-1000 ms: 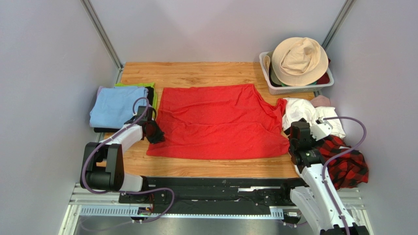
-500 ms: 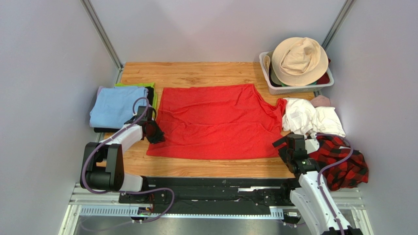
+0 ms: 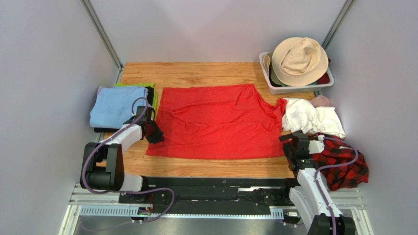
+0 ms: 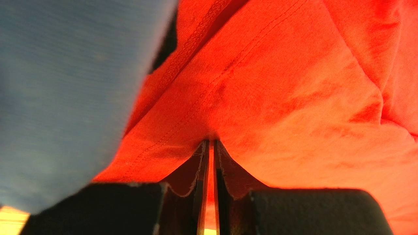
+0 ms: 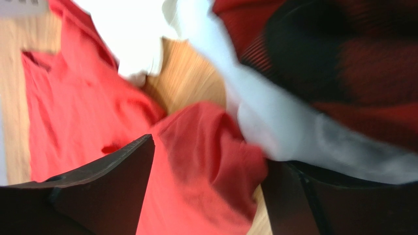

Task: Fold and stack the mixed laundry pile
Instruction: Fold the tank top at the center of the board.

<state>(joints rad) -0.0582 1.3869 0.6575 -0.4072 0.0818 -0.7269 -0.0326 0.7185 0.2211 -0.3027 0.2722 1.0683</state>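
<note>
The large red T-shirt (image 3: 216, 120) lies spread flat mid-table. My left gripper (image 3: 154, 133) is shut on its left edge, pinching the red hem (image 4: 210, 147) between the jaws. My right gripper (image 3: 289, 144) is open at the shirt's right bottom corner; a bunched fold of red cloth (image 5: 211, 161) lies between the open fingers (image 5: 105, 191). White cloths (image 3: 309, 117) and the red-and-black plaid shirt (image 3: 346, 164) lie heaped to its right, also in the right wrist view (image 5: 343, 63). A small pink piece (image 3: 321, 101) peeks behind the white cloths.
A stack of flat light blue, black and green cloths (image 3: 117, 105) sits at the left, just beside my left gripper. A white slatted basket (image 3: 274, 85) with a beige bucket hat (image 3: 299, 59) stands at the back right. Bare wood (image 3: 206, 167) runs along the near edge.
My right gripper has come down and back from over the white cloths to the shirt's right bottom corner. The left gripper has stayed put on the shirt's left edge.
</note>
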